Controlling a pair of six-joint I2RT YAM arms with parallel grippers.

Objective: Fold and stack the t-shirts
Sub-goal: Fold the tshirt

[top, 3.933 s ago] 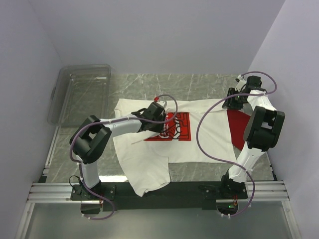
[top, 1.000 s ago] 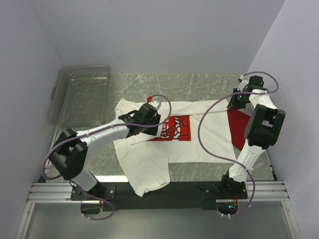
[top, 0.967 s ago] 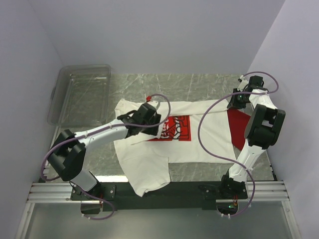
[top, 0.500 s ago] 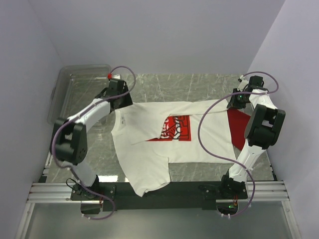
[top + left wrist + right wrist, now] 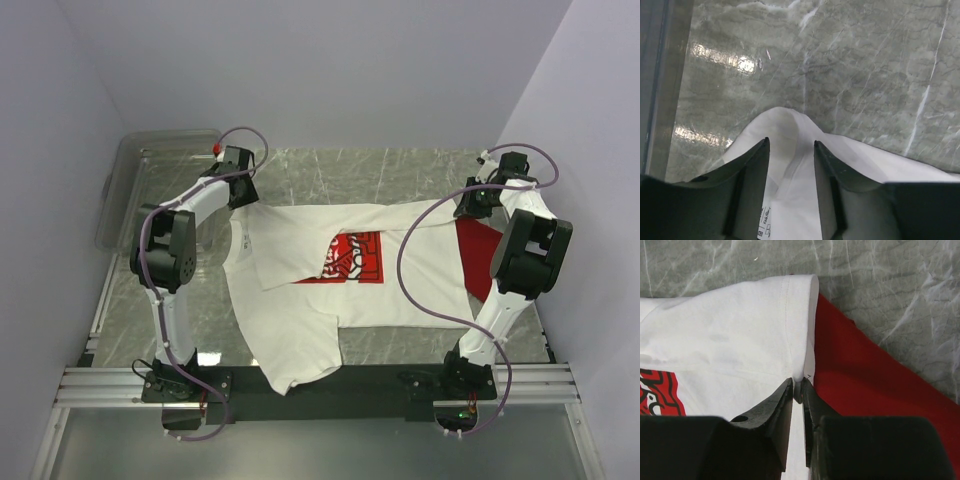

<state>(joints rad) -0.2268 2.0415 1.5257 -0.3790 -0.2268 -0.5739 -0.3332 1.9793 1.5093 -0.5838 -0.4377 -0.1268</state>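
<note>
The white shirt (image 5: 390,290) lies spread face up across the middle of the desk (image 5: 400,170), its red print (image 5: 345,257) showing near the centre. A long fold runs across its left part. Its near left part hangs towards the front edge of the desk. The red shirt (image 5: 478,255) lies at the right side, partly under the white shirt's bottom end, with a red wedge showing beyond the white hem.

The left end effector (image 5: 790,141) is at the far left corner of the white shirt, just beside the near end of the clear bin (image 5: 150,190). Its fingers (image 5: 752,170) stand partly apart, and a rounded hump of white cloth rises between them and pokes out past the tips onto bare marble. I cannot tell whether the fingers press that cloth or only straddle it.

The right end effector (image 5: 797,385) is at the far right corner of the white shirt. Its fingers are almost together, pinching the hemmed edge of the white shirt. The pinch sits right on the line where white cloth meets red, and the red shirt lies flat just to the right of the fingertips.
</note>
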